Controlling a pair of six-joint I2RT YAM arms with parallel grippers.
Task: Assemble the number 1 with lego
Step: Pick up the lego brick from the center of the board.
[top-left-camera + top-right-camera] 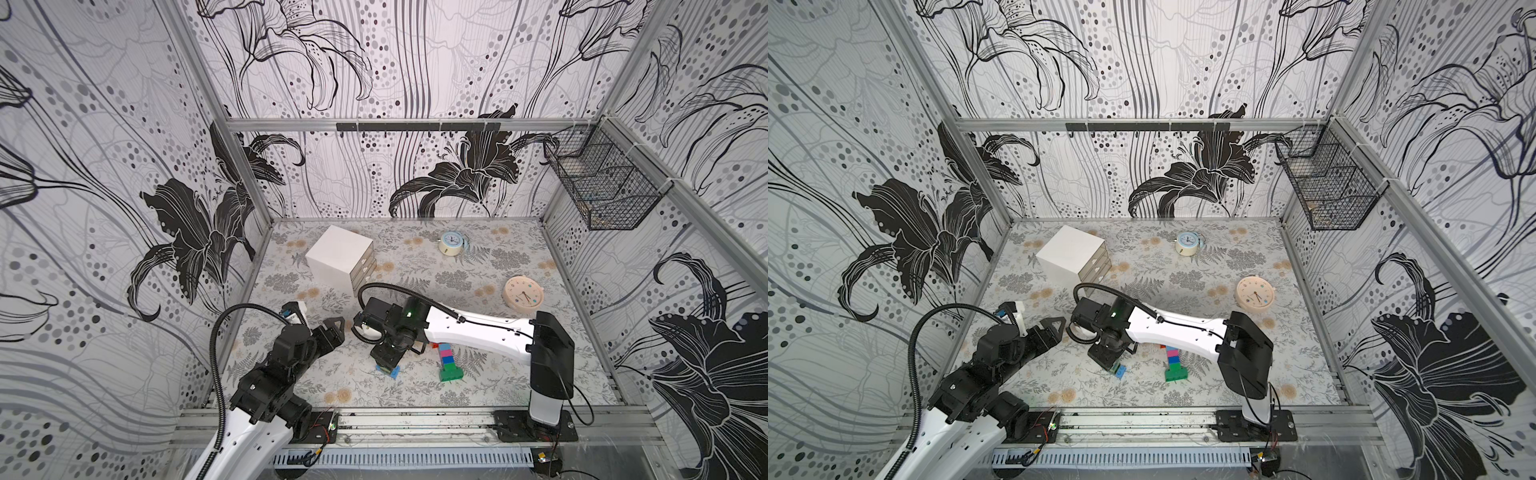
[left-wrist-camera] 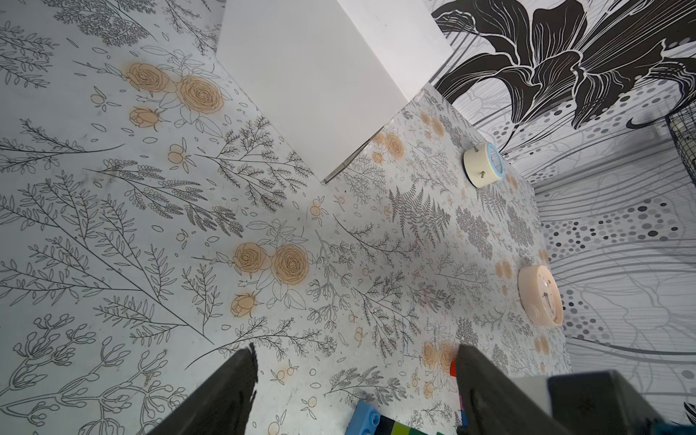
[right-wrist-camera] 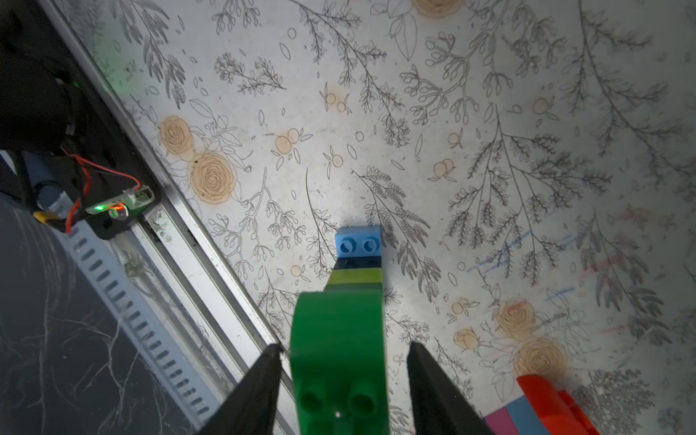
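Our right gripper (image 3: 344,345) straddles the green brick (image 3: 337,320) ending a short lego stack (image 3: 356,271) that stands upright on the floral table (image 1: 478,266). Its jaws are parted, with a gap on one side. Near it lies the longer multicoloured lego column (image 1: 449,360), while our left gripper (image 2: 356,349) hangs spread wide and empty.

A white mini chest of drawers (image 1: 338,259) stood at the far left of the floral-printed counter (image 1: 415,274), its drawer fronts turned toward the counter's middle. A small cream alarm clock with a light-blue face (image 1: 451,243) sat near the back wall, and a round peach clock (image 1: 523,297) sat well apart from it, nearer the right wall. A black wire basket (image 1: 602,183) hung on the right wall above the counter, and a black hook rail (image 1: 417,126) ran along the lily-patterned back wall.
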